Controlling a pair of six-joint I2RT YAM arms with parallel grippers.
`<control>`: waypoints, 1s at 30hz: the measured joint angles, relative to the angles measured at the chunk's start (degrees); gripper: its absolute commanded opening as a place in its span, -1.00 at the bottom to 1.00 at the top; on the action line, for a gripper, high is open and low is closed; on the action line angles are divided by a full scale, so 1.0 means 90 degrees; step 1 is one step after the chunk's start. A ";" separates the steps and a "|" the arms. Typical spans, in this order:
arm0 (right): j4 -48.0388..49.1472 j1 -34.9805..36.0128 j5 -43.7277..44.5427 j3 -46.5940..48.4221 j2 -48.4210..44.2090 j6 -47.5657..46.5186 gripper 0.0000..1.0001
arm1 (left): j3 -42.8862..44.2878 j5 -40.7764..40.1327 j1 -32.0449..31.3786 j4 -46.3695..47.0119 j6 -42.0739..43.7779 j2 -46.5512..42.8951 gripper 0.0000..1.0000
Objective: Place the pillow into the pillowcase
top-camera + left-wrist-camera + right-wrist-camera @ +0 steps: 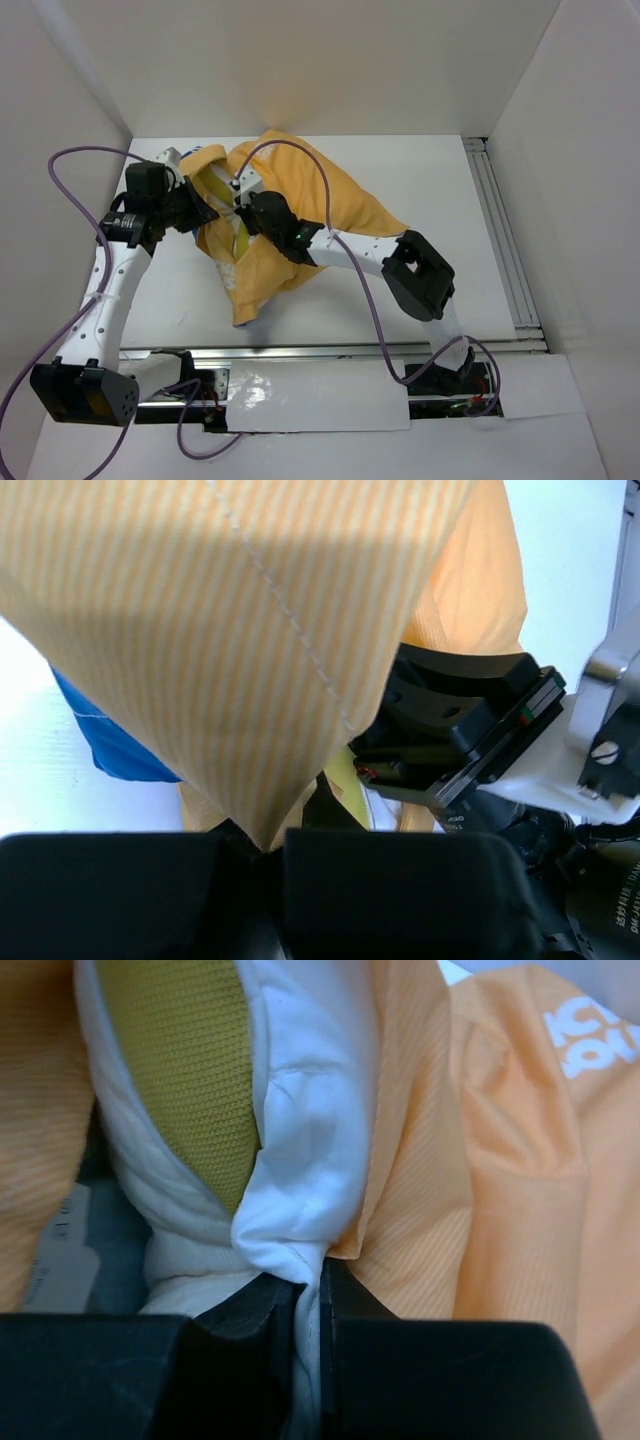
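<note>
Right gripper point(312, 1300) clenched on pillow point(300, 1110) corner, we judge to push it inward; left gripper point(268, 848) pinches pillowcase point(230, 630) fabric, we reckon holding mouth open, left of centre above desk point(430, 180).

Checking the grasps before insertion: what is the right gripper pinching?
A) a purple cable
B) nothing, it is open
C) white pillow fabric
C: the right wrist view shows the right gripper shut on a white fold of the pillow, the orange pillowcase lying beside it.

Counter point(450, 190) lies open right of the pillowcase point(340, 210). Left arm point(110, 285) and right arm point(355, 250) crowd its mouth. Side wall point(50, 100) close there.
</note>
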 measured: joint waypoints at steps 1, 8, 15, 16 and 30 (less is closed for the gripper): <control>-0.0083 0.0022 -0.0097 0.0124 0.0090 -0.0063 -1.00 | 0.0000 -0.0002 0.0010 -0.0002 0.0046 0.0024 -1.00; -0.1277 0.0117 -0.0131 0.2011 0.1404 0.0100 -1.00 | -0.0104 0.0129 0.0141 0.0221 0.0284 0.0080 -1.00; -0.1688 0.0253 -0.0214 0.2125 0.2300 0.0491 -1.00 | 0.0107 0.0979 0.0019 0.0503 0.0248 -0.0498 -1.00; -0.1724 0.0248 -0.0250 0.2093 0.2229 0.0508 -1.00 | 0.0148 0.0979 0.0017 0.0478 0.0248 -0.0500 -1.00; -0.2404 0.0063 -0.1622 0.0396 0.0199 0.0194 0.50 | -0.0357 0.0838 -0.0046 0.0617 0.0034 -0.0199 -1.00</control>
